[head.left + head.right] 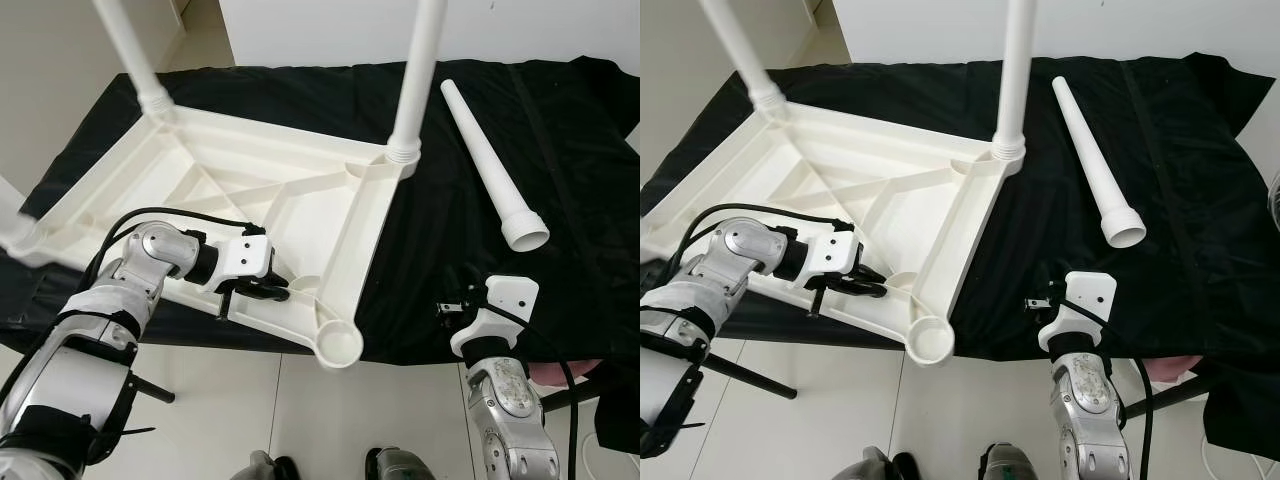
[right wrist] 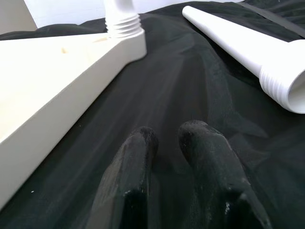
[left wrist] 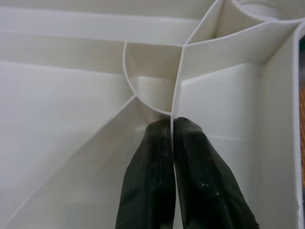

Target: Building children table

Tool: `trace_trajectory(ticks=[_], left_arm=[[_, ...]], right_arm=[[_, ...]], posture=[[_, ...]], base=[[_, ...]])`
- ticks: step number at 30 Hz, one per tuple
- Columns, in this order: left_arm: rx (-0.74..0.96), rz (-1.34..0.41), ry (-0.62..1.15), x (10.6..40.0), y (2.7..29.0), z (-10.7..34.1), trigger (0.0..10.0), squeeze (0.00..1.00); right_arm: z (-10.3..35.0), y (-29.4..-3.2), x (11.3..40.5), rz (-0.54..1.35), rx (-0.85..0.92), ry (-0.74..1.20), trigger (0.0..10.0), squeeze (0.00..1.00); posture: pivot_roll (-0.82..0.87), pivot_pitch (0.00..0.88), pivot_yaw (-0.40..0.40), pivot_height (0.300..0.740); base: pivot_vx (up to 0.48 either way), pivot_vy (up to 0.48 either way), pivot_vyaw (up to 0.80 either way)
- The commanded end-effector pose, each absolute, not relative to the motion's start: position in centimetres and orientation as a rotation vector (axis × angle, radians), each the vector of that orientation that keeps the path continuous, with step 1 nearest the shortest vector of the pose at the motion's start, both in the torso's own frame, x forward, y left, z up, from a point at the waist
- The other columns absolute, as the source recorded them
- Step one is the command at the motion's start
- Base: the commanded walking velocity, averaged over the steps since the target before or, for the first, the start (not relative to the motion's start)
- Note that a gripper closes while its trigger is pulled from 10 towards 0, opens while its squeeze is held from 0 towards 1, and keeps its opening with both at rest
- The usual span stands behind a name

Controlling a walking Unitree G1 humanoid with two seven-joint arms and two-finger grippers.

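Upside down on the black cloth (image 1: 440, 230), the white table top (image 1: 290, 210) is gripped by the left gripper (image 3: 172, 125), its fingers clamped on a thin inner rib beside the empty corner socket (image 1: 340, 345). A loose leg (image 1: 492, 165) is seen lying beyond the table top, while the right gripper (image 2: 167, 133) is held over the cloth beside it, fingers slightly apart.

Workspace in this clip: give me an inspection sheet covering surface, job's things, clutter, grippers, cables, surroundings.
Surface: black cloth covering a table.
Job's things: white plastic children's tabletop lying upside down, screwed-in white legs standing at its far corners; near corner socket empty; loose white tapered leg lying on the cloth beside it.
Clutter: nothing seen.
Grippers: left gripper shut on a thin rib of the tabletop; right gripper slightly open, empty, low over the cloth.
Cables: black cables along both arms.
Surroundings: white tiled floor, white wall.
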State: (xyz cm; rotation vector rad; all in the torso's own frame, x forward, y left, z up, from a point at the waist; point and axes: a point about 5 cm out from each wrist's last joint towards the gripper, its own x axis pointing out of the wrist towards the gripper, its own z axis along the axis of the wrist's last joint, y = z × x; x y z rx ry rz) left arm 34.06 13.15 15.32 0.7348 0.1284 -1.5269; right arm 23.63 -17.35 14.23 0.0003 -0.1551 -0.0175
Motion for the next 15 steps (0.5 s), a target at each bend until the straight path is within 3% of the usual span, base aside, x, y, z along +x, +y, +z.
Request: trace_trajectory(ticks=[1, 15], left_arm=[[0.622, -1.504, 0.17, 33.5, 13.1, 13.5, 0.0, 0.0], [0.496, -1.544, 0.017, 32.8, 9.8, 14.8, 0.0, 0.0]], right_arm=[[14.4, -17.1, 23.7, -0.018, 0.008, -0.16, 10.0, 0.0], [15.5, -17.0, 24.5, -0.063, 0.041, -0.217, 10.0, 0.0]], posture=[[-0.18, 0.149, 0.134, 0.74], [-0.17, 0.143, 0.133, 0.74]], base=[[0.0, 0.0, 0.0], [0.0, 0.0, 0.0]])
